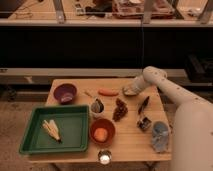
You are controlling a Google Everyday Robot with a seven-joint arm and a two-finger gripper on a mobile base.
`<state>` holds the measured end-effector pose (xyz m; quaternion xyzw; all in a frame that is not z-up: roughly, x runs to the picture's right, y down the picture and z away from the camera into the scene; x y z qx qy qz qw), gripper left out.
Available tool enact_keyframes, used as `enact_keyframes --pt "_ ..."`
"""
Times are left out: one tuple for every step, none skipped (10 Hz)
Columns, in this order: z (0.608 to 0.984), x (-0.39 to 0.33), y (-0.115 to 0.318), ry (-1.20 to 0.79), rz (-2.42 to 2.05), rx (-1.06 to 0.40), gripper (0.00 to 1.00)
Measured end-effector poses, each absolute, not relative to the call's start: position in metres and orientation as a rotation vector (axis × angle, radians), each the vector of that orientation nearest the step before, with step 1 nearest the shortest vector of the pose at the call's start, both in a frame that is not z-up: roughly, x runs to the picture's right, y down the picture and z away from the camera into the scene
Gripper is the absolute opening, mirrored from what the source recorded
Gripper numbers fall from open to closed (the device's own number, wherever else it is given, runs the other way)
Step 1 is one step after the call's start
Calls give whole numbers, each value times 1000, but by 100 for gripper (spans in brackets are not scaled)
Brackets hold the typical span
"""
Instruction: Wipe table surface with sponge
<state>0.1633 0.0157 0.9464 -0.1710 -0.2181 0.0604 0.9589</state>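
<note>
My pincer (131, 88) sat low at the far side of the worktop (131, 139), just right of the orange carrot (107, 92). The pale sponge (127, 92) lay at its tip. I could not tell whether it pinched the sponge.

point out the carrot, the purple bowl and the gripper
carrot (108, 92), camera view, middle of its body
purple bowl (65, 100), camera view, its front wall
gripper (131, 90), camera view, its tip, just right of the carrot

Off-white arm (175, 95), smooth rounded segments, bulbous joint, pale tool (131, 90) at far edge of the table surface (75, 84)
</note>
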Motion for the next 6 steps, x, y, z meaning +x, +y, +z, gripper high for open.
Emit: enact_keyframes --pt "938 169 21 -441 135 -345 0" --pt "932 178 24 -434 149 -341 0" --pt "929 188 26 -417 160 -334 0" --pt "928 196 24 -384 160 -328 0" --pt "931 204 23 -356 169 -326 0" --pt "938 219 21 -321 186 -323 0"
